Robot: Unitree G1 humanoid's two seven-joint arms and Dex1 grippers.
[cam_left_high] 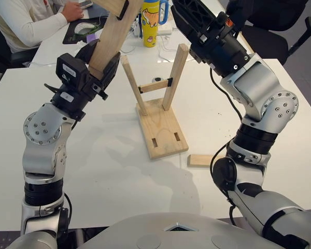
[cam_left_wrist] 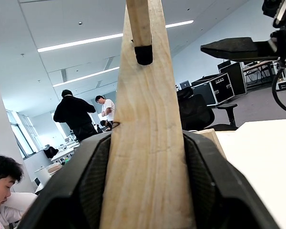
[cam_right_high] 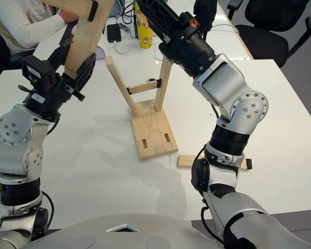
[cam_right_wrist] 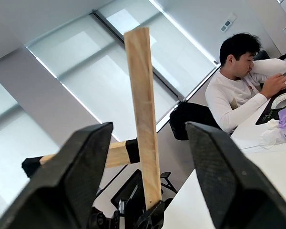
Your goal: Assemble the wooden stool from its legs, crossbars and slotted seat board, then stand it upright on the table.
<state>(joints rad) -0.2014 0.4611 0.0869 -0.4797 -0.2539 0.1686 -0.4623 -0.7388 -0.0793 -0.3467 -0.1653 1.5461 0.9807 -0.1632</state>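
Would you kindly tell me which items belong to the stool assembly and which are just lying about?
Job: seat board with fitted legs; third leg in left end effector; loose wooden piece.
Lying about: yellow cup; black mat.

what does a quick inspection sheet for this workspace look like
surface: white table, nothing spilled
job's things: board lies flat; two legs stand in it, joined by a crossbar; two slots empty; loose wood piece beside the board
clutter: yellow cup and black mat beyond the legs
grippers: left gripper shut on a spare leg; right gripper open, held high by the standing legs
cables: white cable near the cup
surroundings: office chair
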